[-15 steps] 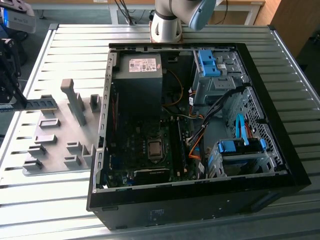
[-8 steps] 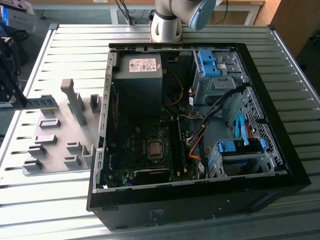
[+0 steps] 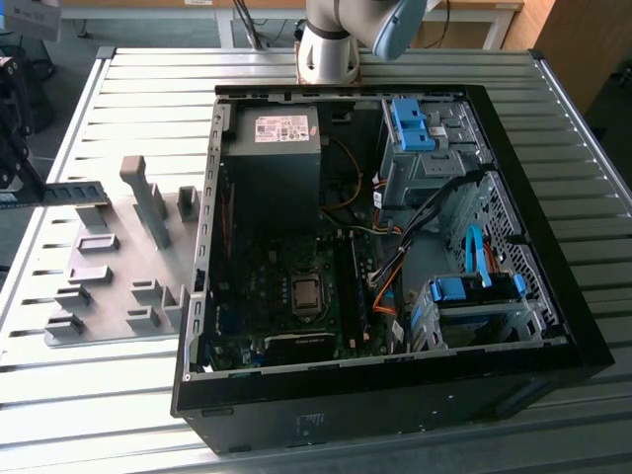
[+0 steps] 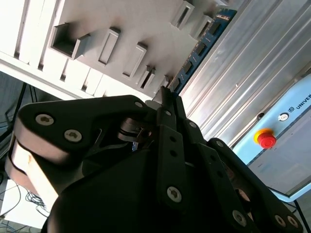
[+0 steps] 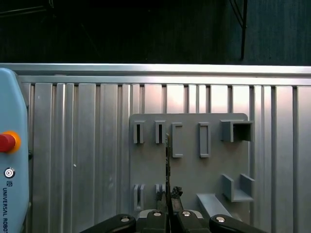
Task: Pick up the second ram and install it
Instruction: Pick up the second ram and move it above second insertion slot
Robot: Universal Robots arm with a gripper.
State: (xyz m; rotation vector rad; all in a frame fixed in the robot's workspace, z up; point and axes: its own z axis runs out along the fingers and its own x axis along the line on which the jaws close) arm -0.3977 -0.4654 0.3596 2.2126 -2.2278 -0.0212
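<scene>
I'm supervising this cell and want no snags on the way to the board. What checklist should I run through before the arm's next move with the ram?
1. Grip on the second ram: ok; the end effector is shut on the middle of it.
2. Ram clear of the grey holder plate: ok; in the exterior view it hangs in the air, apart from the blocks.
3. Computer case open, motherboard exposed: ok.
4. Memory slots free: cannot tell.
5. Cables beside the slots: not ok; orange and black ones lie close.
6. Ram's notch orientation: cannot tell.
</scene>
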